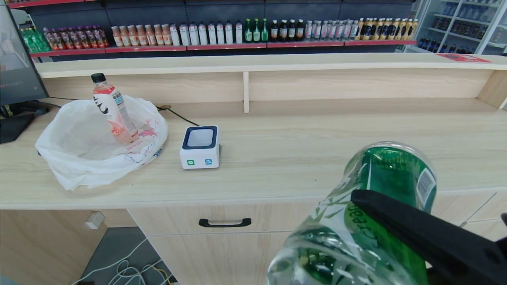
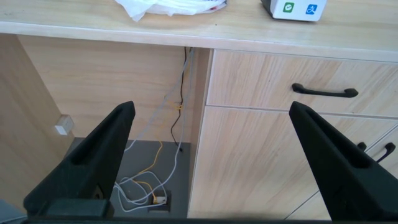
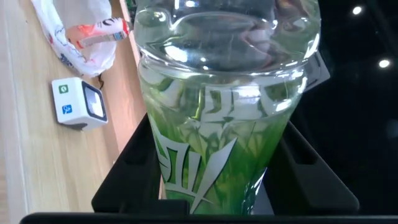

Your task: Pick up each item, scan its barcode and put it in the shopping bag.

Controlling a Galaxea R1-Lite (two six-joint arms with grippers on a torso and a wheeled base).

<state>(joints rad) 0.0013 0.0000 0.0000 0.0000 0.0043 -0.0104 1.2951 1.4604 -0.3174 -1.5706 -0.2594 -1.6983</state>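
Here, clear bottle (image 1: 317, 245) — green label (image 1: 386, 166), barcode (image 1: 425, 186) — in right pincer (image 3: 217, 186).

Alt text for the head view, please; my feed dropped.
The right gripper holds a clear plastic bottle with a green label, tilted, close to the camera. On the light wooden counter to its left sit a white box scanner and a white plastic shopping bag with a pink-labelled, black-capped bottle leaning in it.

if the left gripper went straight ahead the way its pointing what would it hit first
Probably the wooden cabinet front under the counter, close to its edge beside the recess with the cables. The left gripper is open and empty; depth is unclear.
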